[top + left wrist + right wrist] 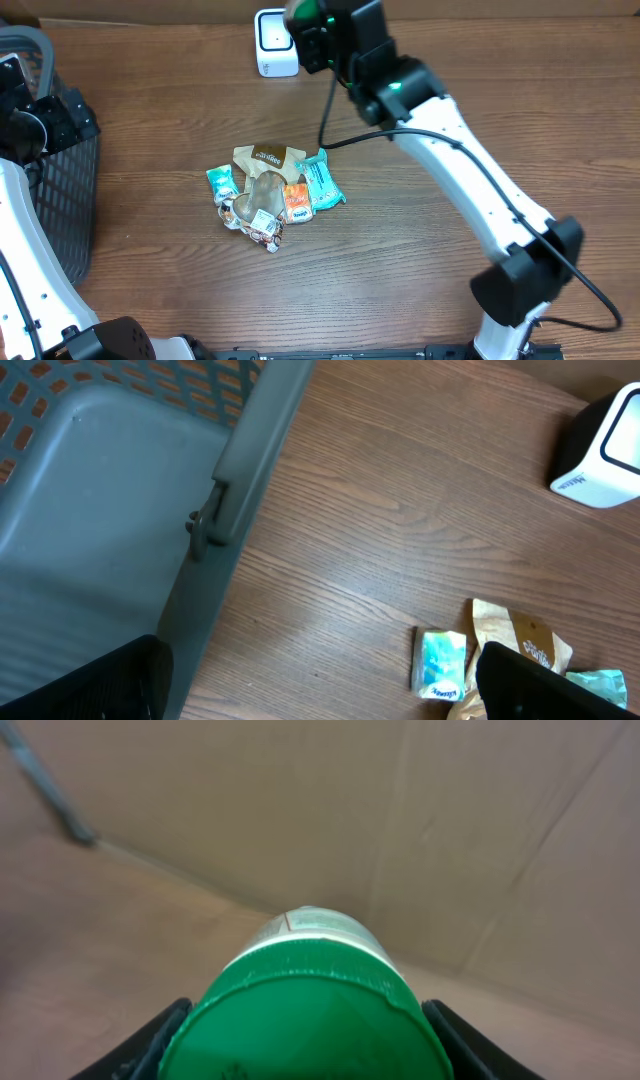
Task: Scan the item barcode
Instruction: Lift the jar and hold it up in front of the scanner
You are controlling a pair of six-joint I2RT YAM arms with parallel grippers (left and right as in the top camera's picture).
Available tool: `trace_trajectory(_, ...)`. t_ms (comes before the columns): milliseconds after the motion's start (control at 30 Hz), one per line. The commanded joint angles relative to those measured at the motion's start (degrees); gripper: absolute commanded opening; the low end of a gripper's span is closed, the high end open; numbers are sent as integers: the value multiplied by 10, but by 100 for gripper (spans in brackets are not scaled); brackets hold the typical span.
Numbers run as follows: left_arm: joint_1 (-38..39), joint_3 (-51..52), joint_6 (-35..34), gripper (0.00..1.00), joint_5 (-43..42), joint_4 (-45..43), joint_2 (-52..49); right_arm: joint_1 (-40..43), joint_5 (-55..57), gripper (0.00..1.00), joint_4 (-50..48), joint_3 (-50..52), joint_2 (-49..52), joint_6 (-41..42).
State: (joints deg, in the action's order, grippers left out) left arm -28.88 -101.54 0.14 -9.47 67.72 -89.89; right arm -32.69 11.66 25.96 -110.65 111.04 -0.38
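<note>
My right gripper [306, 28] is raised at the back of the table, right beside the white barcode scanner [274, 42]. It is shut on a round container with a green lid [305, 1020]; black fingers [150, 1045] press both sides of the lid. The container's pale label [310, 923] shows just beyond the lid; no barcode can be read. In the overhead view only a green patch of the container [303, 14] shows by the scanner. My left gripper [320, 690] hangs open and empty over the table, at the rim of the grey basket [120, 490].
A pile of snack packets [275, 195] lies mid-table, with a teal packet [442, 663] at its right side and a brown bag [520, 640] at its far side. The basket [60, 190] fills the left edge. A cardboard wall [300, 810] stands behind the scanner [605, 445].
</note>
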Motion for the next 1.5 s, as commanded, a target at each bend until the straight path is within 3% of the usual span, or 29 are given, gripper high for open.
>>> trace_trajectory(0, 0, -12, -5, 99, -6, 0, 3, 5, 99, 15, -99, -8, 68, -112)
trace_trajectory(267, 0, -12, -5, 100, -6, 0, 3, 5, 39, 16, -336, -8, 198, -378)
trace_trajectory(500, 0, -12, -5, 100, -6, 0, 3, 5, -11, 15, -422, -8, 266, -593)
trace_trajectory(767, 0, -12, -5, 99, -6, 0, 3, 12, -19, 15, -451, -8, 288, -658)
trace_trajectory(1467, 0, -12, -5, 100, -6, 0, 3, 14, -54, 20, -397, -8, 294, -659)
